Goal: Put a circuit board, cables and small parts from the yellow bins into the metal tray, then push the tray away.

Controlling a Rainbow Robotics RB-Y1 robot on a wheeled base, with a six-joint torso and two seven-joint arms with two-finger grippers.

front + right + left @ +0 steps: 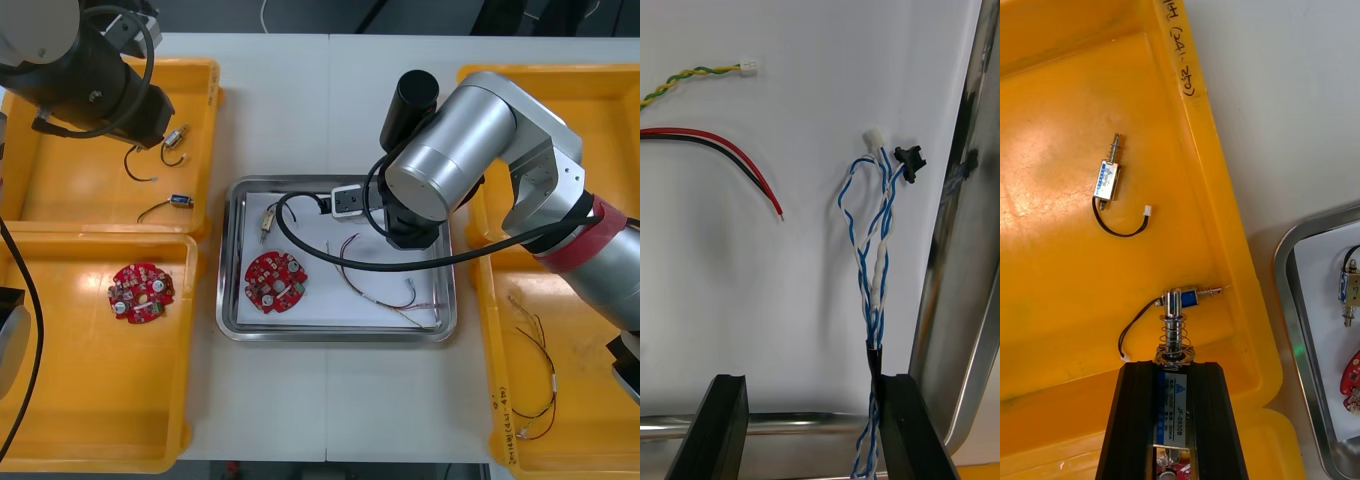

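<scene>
From the right wrist we see the right tool [811, 384] open over the metal tray [959, 247], with the blue and white cable [874, 247] lying on the tray's white floor beside one finger. The front view adds a red circuit board [275, 282] in that tray. The left wrist shows our left tool [1171, 369] clamped on a small metal part [1171, 405] over a yellow bin [1067, 285].

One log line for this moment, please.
left gripper shut on small metal part over yellow bin | right gripper open over metal tray, blue-white cable alongside
</scene>
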